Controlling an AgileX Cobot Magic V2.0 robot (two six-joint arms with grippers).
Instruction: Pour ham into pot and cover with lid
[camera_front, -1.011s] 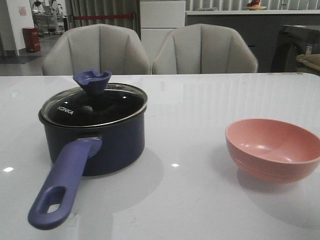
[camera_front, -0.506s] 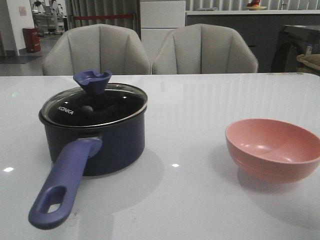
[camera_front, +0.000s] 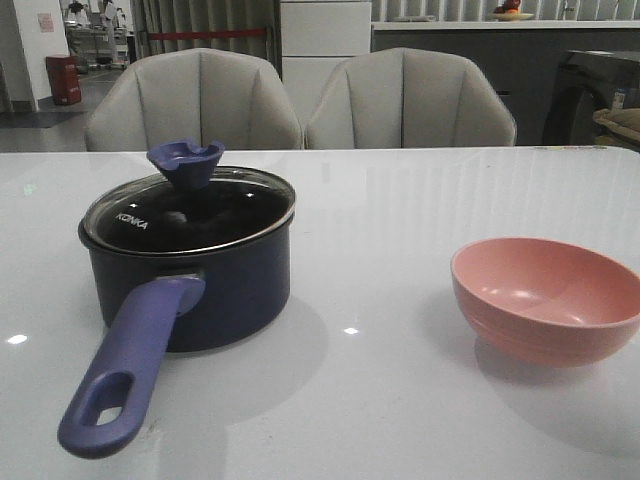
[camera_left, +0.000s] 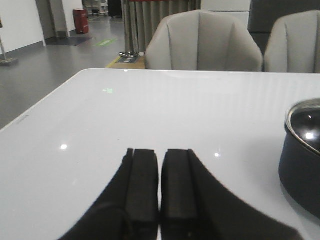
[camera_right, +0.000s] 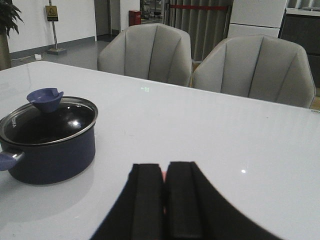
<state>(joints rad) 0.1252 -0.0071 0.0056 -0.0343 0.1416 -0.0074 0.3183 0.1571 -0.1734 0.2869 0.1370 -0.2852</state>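
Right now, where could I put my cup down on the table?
The widest bare patch lies between the dark navy saucepan and the pink round bowl. Behind both, toward the grey chairs, is bare too. Its long purple-blue handle crowds the near-left corner.

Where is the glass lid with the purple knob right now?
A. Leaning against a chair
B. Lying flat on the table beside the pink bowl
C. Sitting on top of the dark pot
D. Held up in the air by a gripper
C: the lid sits on the rim of the pot, well apart from the pink bowl, with no gripper touching it.
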